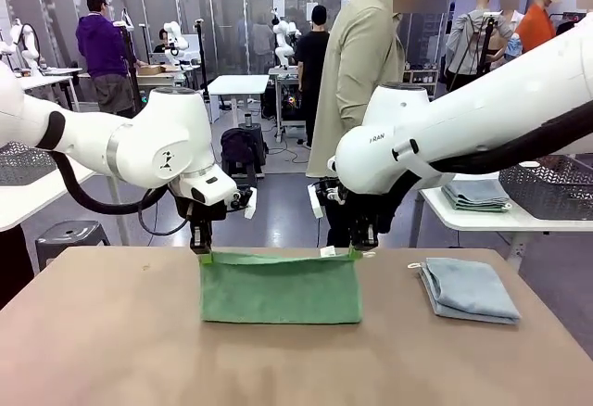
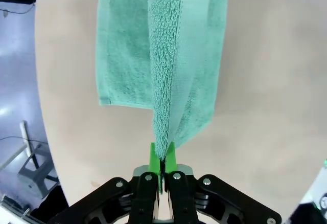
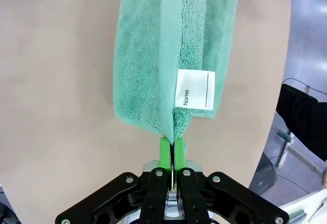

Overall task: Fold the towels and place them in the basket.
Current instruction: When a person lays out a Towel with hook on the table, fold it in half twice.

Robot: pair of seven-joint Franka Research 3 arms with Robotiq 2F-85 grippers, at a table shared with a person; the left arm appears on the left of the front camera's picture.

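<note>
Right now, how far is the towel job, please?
Done: the blue-grey towel lies folded on the table. In hand: the left claw and right claw pinch the green towel at its top corners. Left: finishing that fold; neither towel is in a basket.

A brown table (image 1: 93, 350) with a plain matte top occupied the foreground, and a person in a long beige coat (image 1: 357, 63) stood just beyond its far edge, near the middle. A dark round stool (image 1: 69, 236) stood on the grey floor (image 1: 278, 211) off the table's left side, and a white side table (image 1: 463, 222) stood off its far right corner. Farther back were a small white table (image 1: 238, 84), a black bag (image 1: 244, 149) low in front of it, a person in a purple top (image 1: 104, 44) at the left and a person in black (image 1: 315, 54) facing away.
</note>
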